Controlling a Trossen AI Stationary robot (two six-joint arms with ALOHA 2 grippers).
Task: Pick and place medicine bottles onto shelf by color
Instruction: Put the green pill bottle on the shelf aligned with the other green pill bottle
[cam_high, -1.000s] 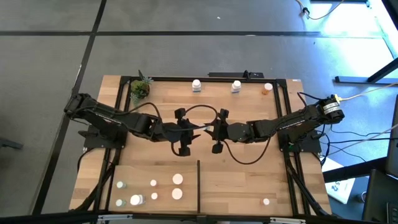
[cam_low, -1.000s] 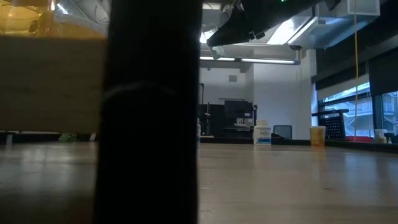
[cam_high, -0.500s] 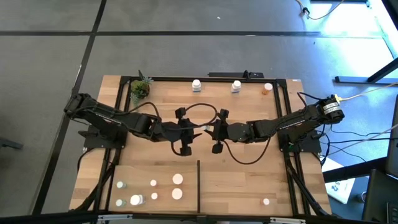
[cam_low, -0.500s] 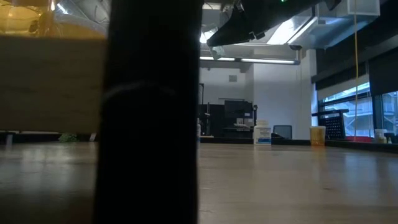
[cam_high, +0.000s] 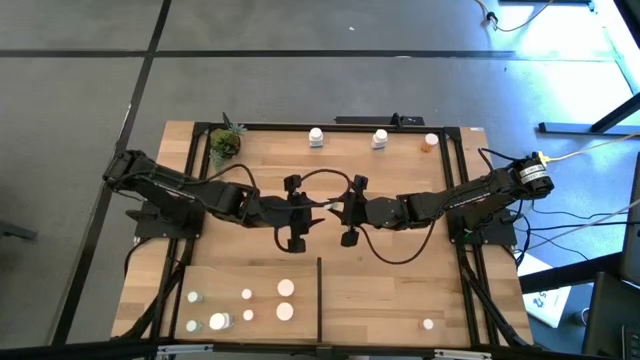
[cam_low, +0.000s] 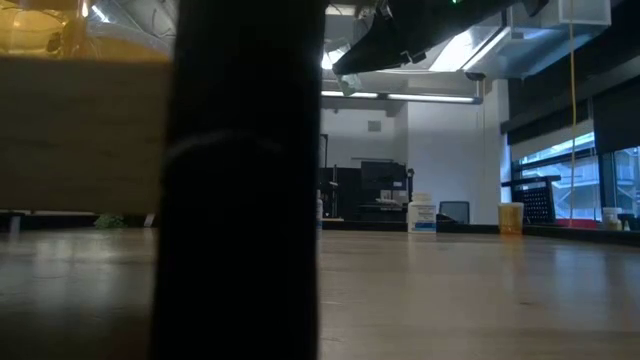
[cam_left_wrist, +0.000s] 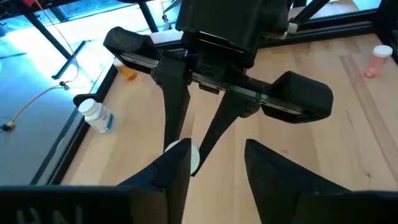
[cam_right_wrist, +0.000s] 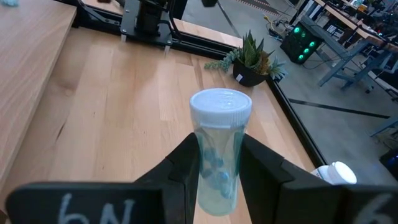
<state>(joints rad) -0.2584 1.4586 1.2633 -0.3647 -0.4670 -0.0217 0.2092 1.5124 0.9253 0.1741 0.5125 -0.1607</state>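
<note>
Open-plan robotics lab: ceiling strip lights, workbenches, smooth grey floor

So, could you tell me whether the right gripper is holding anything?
Yes: the right gripper is shut on a clear bottle with a white cap, pills visible inside.

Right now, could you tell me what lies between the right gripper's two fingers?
A clear bottle with a white cap, upright between the right gripper's fingers; the right wrist view shows it.

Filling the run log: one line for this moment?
right jaws: shut on white-capped bottle | left jaws: open, opposite, over table centre | status: not yet placed
</note>
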